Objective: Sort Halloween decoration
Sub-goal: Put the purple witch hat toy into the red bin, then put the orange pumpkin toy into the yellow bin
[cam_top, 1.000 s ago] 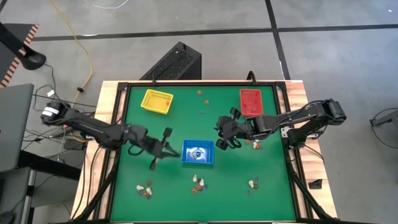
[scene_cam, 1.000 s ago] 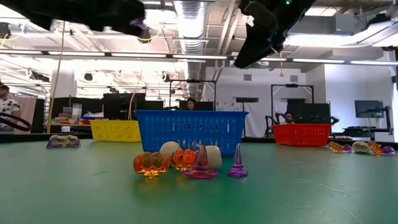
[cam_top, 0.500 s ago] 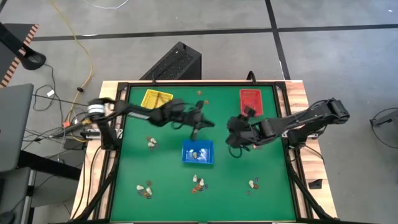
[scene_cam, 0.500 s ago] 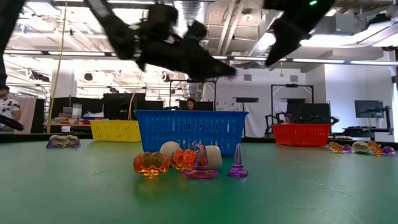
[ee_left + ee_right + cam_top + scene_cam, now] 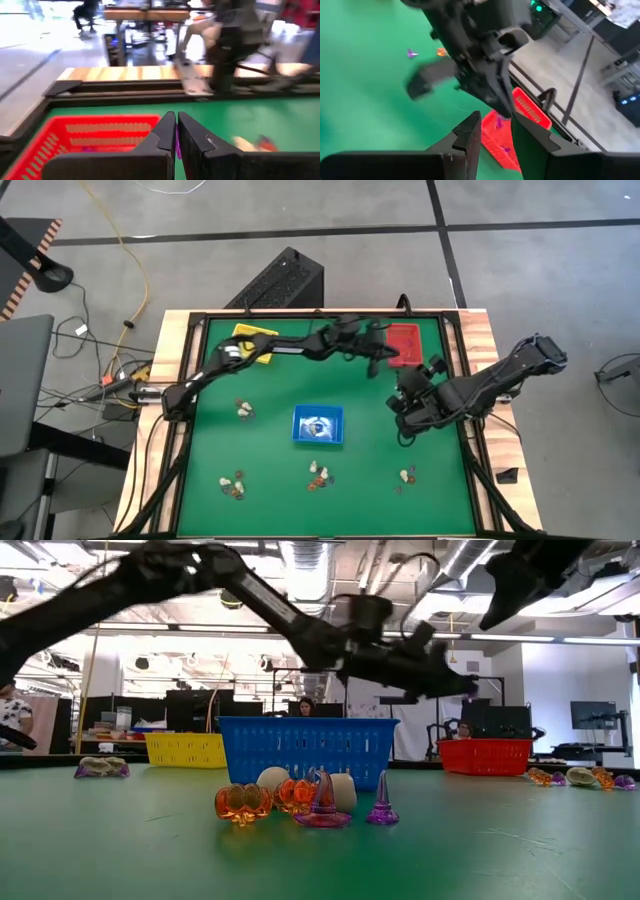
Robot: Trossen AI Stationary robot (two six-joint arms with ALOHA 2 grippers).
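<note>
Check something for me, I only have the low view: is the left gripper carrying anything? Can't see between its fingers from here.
Observer: Yes. In its wrist view the left gripper is shut on a thin purple trinket.
Operator: Which tray is it at?
Observer: The high view puts it at the edge of the red tray, on the side nearest the left arm.
Operator: Right arm?
Observer: Its wrist view shows the right gripper open, with nothing between the fingers.

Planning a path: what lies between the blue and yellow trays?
Bare green felt between blue plastic tray and yellow plastic tray, per the high view.
</note>
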